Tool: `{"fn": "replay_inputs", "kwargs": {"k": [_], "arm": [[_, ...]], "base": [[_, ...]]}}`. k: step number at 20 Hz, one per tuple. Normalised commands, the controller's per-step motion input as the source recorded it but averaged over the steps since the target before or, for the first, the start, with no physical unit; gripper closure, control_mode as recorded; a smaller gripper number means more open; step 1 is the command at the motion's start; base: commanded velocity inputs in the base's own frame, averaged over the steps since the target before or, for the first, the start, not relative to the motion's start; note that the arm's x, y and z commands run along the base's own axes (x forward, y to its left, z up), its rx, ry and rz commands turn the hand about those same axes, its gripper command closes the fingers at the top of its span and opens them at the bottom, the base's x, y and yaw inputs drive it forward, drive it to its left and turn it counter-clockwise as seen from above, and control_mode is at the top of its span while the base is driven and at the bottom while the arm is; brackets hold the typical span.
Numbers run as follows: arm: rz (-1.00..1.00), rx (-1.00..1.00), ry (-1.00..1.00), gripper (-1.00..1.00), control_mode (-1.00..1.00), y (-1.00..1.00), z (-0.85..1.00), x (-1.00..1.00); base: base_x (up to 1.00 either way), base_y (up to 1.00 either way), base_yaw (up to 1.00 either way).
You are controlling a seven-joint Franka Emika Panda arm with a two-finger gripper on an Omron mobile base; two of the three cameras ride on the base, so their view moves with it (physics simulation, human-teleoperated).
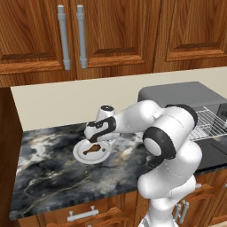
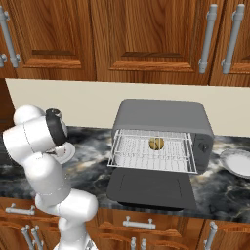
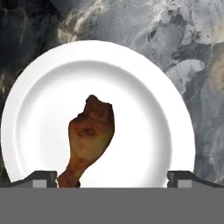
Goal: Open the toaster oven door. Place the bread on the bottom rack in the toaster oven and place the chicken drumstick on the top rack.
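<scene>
hovering over the white plate (image 3: 166, 87) with its fingers spread wide and gripping nothing, the gripper (image 3: 112, 178) is looking down on the chicken drumstick (image 3: 89, 138), whose bone end is pointing toward 6 o'clock in the hand view. the drumstick pick-up seems to be the step in hand, so the next move is likely calling for a descent and a squeeze on the meat. the toaster oven (image 2: 163, 117) is standing with its door (image 2: 149, 188) dropped open, the bread (image 2: 156, 143) already sitting inside on a pulled-out rack (image 2: 132, 155); which shelf, i cannot tell.
</scene>
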Motion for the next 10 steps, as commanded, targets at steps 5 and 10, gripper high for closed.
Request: {"fn": "replay_inputs", "kwargs": {"k": [5, 10], "arm": [[0.00, 0.00, 0.00, -1.00, -1.00, 0.00, -0.22, 0.26], [0.00, 0.00, 0.00, -1.00, -1.00, 0.00, -0.24, 0.19]], "base": [[0.00, 0.00, 0.00], [0.00, 0.00, 0.00]]}}
